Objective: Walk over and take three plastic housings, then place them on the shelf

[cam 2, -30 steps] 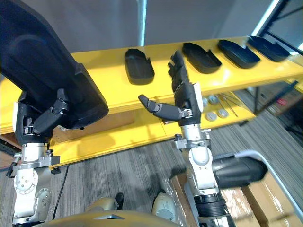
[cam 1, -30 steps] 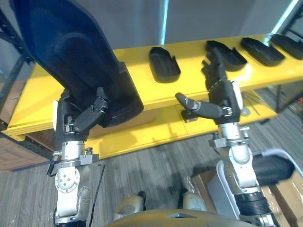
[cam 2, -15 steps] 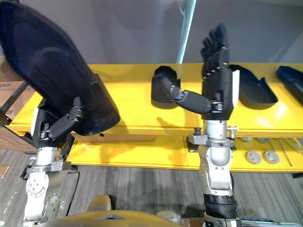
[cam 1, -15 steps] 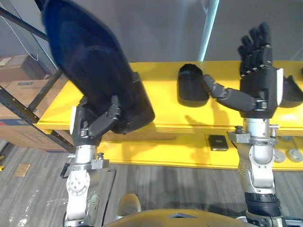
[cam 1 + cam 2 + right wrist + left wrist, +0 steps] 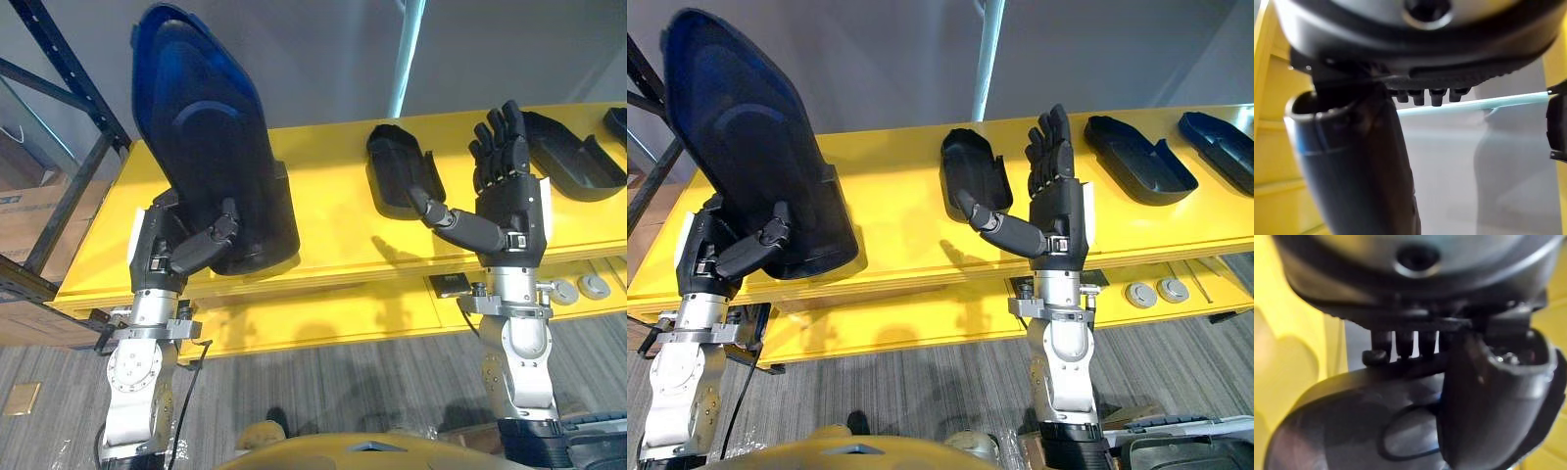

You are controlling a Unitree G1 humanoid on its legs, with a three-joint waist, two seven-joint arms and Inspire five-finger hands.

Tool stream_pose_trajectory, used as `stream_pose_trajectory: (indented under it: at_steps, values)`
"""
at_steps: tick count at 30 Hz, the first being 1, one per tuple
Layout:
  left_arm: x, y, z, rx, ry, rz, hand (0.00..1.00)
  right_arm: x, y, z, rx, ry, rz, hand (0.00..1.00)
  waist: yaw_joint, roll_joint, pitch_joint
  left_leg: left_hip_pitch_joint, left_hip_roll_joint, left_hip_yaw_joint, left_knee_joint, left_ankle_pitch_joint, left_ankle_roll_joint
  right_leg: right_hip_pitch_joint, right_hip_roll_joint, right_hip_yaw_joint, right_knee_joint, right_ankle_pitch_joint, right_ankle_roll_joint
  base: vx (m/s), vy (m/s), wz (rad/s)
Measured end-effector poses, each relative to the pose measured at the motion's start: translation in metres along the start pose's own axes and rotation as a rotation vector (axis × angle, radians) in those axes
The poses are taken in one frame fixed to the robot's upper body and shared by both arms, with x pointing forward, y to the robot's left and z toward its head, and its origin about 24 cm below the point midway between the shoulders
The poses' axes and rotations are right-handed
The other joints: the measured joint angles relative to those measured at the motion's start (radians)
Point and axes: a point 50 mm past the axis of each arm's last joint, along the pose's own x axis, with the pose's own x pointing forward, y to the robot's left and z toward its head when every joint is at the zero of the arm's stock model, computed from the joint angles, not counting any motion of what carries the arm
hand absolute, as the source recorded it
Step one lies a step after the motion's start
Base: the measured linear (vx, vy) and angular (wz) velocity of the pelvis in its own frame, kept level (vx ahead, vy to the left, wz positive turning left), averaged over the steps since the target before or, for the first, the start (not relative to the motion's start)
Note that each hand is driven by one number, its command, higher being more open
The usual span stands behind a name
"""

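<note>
Your big housing [image 5: 211,147] looks like dark plastic, smooth and a little shiny. The small housing [image 5: 397,171] looks like dull black plastic. You can see the yellow shelf [image 5: 323,240] is smooth, with a soft shine. The floor [image 5: 323,392] looks like rough grey carpet. The box [image 5: 29,211] looks like brown cardboard.

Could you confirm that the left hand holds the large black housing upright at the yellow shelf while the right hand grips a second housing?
Not quite: the right hand grips nothing; the right eye view shows it open, raised and empty. The left hand does hold the large black housing upright at the yellow shelf.
</note>
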Motion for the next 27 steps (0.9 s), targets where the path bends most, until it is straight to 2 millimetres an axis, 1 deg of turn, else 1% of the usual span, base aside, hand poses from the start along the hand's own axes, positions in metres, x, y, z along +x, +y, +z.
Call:
stream_pose_trajectory:
  at_steps: [1,2,4,5,6,9,10,11,13,14,16,19,20,21,23,27]
  values:
    - [0.006,-0.001,0.0,0.006,0.006,-0.02,0.0,0.0,0.0,-0.001,0.009,0.007,0.005,1.0,-0.007,0.01,-0.004,0.005,0.005,0.0,-0.03,0.021,-0.004,-0.005,0.009,-0.004,-0.003,0.002,0.003,-0.02,-0.033,0.05]
    - [0.009,-0.001,0.001,0.011,0.003,-0.026,0.0,0.0,0.001,-0.001,0.016,0.011,0.012,1.0,-0.007,0.014,-0.007,0.006,0.008,0.003,-0.041,0.027,-0.005,-0.01,0.013,-0.003,-0.005,0.003,0.004,0.0,0.0,0.0]
    - [0.024,0.0,0.005,0.044,-0.014,-0.056,0.0,0.0,0.005,-0.004,0.021,0.031,0.045,1.0,-0.009,0.017,-0.009,0.008,0.017,0.01,-0.057,0.045,-0.009,-0.017,0.024,0.001,-0.009,0.007,0.007,-0.03,-0.019,-0.09]
    - [0.034,0.0,0.005,0.067,-0.021,-0.074,0.0,0.0,0.009,-0.005,0.026,0.046,0.074,1.0,-0.01,0.018,-0.009,0.012,0.02,0.015,-0.057,0.046,-0.01,-0.017,0.027,0.005,-0.009,0.008,0.007,-0.04,-0.011,-0.1]
    - [0.04,-0.001,0.005,0.077,-0.023,-0.082,0.0,0.0,0.011,-0.006,0.029,0.053,0.088,1.0,-0.011,0.018,-0.009,0.016,0.02,0.018,-0.057,0.046,-0.01,-0.016,0.027,0.009,-0.009,0.008,0.007,-0.05,0.004,-0.18]
    - [0.067,-0.001,-0.004,0.091,0.019,-0.084,0.0,-0.003,0.028,-0.01,0.042,0.073,0.182,1.0,-0.016,0.019,-0.011,0.023,0.026,0.042,-0.058,0.046,-0.01,-0.026,0.031,0.03,-0.009,0.016,0.006,-0.06,0.022,-0.2]
    - [0.071,-0.001,-0.007,0.093,0.029,-0.078,0.0,-0.003,0.03,-0.011,0.045,0.076,0.198,1.0,-0.017,0.019,-0.011,0.022,0.028,0.047,-0.059,0.046,-0.01,-0.031,0.032,0.036,-0.009,0.017,0.005,-0.06,0.018,-0.21]
    - [0.079,0.002,-0.015,0.093,0.066,-0.056,0.0,-0.004,0.035,-0.012,0.05,0.084,0.239,1.0,-0.025,0.019,-0.011,0.02,0.032,0.052,-0.059,0.047,-0.012,-0.036,0.037,0.041,-0.01,0.02,0.005,-0.05,0.007,-0.12]
    - [0.084,0.005,-0.026,0.091,0.117,-0.024,0.0,-0.005,0.041,-0.012,0.055,0.086,0.277,1.0,-0.04,0.02,-0.011,0.02,0.035,0.054,-0.062,0.049,-0.012,-0.038,0.039,0.043,-0.01,0.02,0.005,-0.06,0.002,-0.08]
    - [0.086,0.004,-0.032,0.089,0.144,-0.016,0.0,-0.004,0.044,-0.012,0.06,0.085,0.297,1.0,-0.041,0.021,-0.012,0.018,0.036,0.059,-0.062,0.05,-0.012,-0.046,0.04,0.05,-0.009,0.021,0.006,-0.04,0.006,-0.09]
    - [0.09,0.002,-0.038,0.086,0.171,-0.018,0.0,-0.003,0.048,-0.012,0.068,0.08,0.325,1.0,-0.043,0.023,-0.014,0.008,0.036,0.062,-0.06,0.058,-0.011,-0.059,0.04,0.054,-0.009,0.026,0.005,-0.02,0.012,-0.07]
    - [0.097,-0.006,-0.047,0.053,0.221,-0.031,0.0,0.001,0.066,-0.01,0.107,0.058,0.415,1.0,-0.049,0.023,-0.014,-0.004,0.035,0.064,-0.059,0.065,-0.01,-0.073,0.04,0.059,-0.009,0.032,0.006,0.0,0.0,0.0]
    - [0.099,-0.008,-0.049,0.056,0.237,-0.034,0.0,0.004,0.075,-0.008,0.124,0.041,0.462,1.0,-0.053,0.023,-0.014,-0.005,0.035,0.063,-0.059,0.066,-0.009,-0.074,0.04,0.059,-0.008,0.032,0.007,0.0,0.0,0.0]
    - [0.101,-0.01,-0.051,0.058,0.251,-0.032,0.0,0.007,0.082,-0.006,0.136,0.022,0.503,1.0,-0.057,0.023,-0.014,-0.01,0.035,0.061,-0.058,0.068,-0.008,-0.077,0.04,0.059,-0.007,0.033,0.008,-0.03,0.006,0.04]
    - [0.106,-0.011,-0.052,0.058,0.26,-0.026,0.0,0.01,0.089,-0.002,0.146,-0.004,0.551,1.0,-0.061,0.023,-0.014,-0.02,0.035,0.055,-0.058,0.073,-0.007,-0.084,0.041,0.058,-0.006,0.034,0.008,-0.04,0.005,0.06]
    - [0.116,-0.013,-0.047,0.027,0.254,-0.007,0.0,0.016,0.097,0.002,0.157,-0.035,0.584,1.0,-0.062,0.024,-0.014,-0.046,0.035,0.046,-0.058,0.084,-0.002,-0.105,0.041,0.052,-0.002,0.04,0.006,-0.05,0.011,0.08]
